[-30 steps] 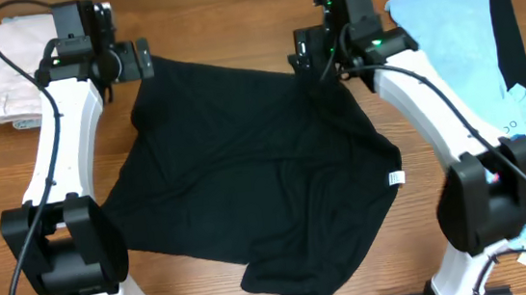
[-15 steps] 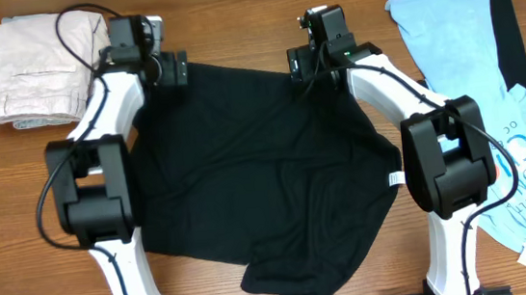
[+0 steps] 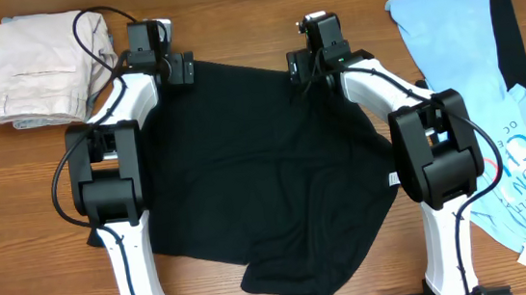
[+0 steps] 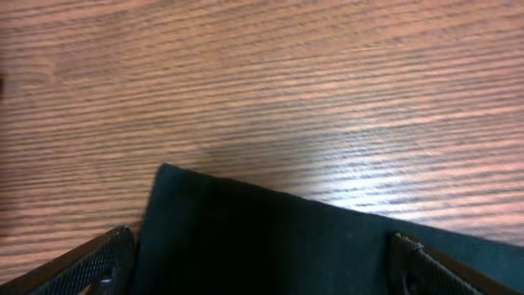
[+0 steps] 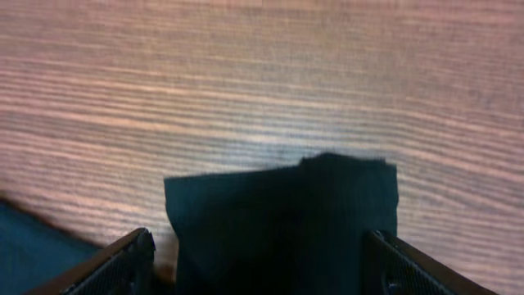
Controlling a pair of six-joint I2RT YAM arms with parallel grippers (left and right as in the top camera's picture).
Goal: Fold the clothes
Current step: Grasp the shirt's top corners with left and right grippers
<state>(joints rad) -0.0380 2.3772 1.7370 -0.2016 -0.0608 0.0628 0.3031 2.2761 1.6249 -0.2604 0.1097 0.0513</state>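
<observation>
The black T-shirt (image 3: 255, 168) lies spread and rumpled on the table, with a small white label (image 3: 395, 177) at its right edge. My left gripper (image 3: 183, 68) is open at the shirt's far left corner. In the left wrist view that corner (image 4: 270, 238) lies between my wide-apart fingers (image 4: 102, 258). My right gripper (image 3: 296, 67) is open at the shirt's far right corner. In the right wrist view a black flap (image 5: 282, 221) lies between its fingers (image 5: 131, 262).
Folded beige trousers (image 3: 28, 68) lie at the far left. Light-blue tees (image 3: 445, 23) and another black tee (image 3: 513, 27) lie along the right side. Bare wood table (image 3: 233, 34) shows beyond the shirt's far edge.
My left gripper has moved right along the far edge to the shirt's corner. The right gripper shifted slightly left. Both arms have come down toward the table.
</observation>
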